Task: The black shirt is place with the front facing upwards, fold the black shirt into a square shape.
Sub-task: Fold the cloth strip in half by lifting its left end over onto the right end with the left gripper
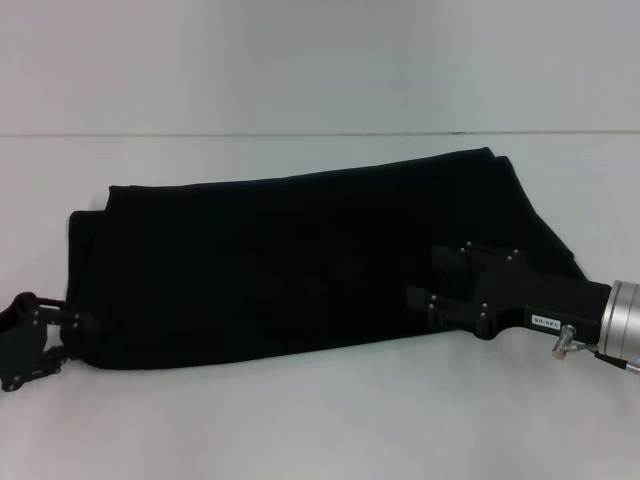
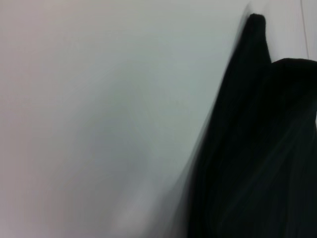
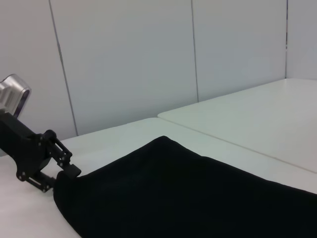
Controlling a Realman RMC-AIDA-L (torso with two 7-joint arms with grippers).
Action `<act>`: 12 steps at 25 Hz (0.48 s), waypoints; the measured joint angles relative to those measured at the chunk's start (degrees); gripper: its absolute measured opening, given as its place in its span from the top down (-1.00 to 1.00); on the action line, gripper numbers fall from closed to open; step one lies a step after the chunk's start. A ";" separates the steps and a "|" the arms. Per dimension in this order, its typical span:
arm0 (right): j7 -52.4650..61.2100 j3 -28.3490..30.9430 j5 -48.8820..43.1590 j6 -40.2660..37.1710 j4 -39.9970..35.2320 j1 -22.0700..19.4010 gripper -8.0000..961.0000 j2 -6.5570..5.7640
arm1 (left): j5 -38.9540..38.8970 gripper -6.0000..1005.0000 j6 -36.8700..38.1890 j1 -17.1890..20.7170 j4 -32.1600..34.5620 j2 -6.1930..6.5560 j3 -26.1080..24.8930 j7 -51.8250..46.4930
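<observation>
Both grippers' fingers are at the black shirt (image 1: 300, 260), left (image 1: 75, 322) and right (image 1: 420, 300); neither grips it yet.

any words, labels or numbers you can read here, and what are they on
Nothing can be read for certain.
Small white label on the right pincer body: characters too blurred to read.
The black shirt lies folded into a long band on the table; no print or neck label shows.
The left pincer, at the shirt's left end, bears no visible text.
</observation>
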 joint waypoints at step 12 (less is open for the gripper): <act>0.00 -0.26 -0.31 -0.12 0.09 -0.01 -0.50 -0.10 | -0.01 0.67 -1.16 -0.06 0.50 -0.19 1.68 -0.10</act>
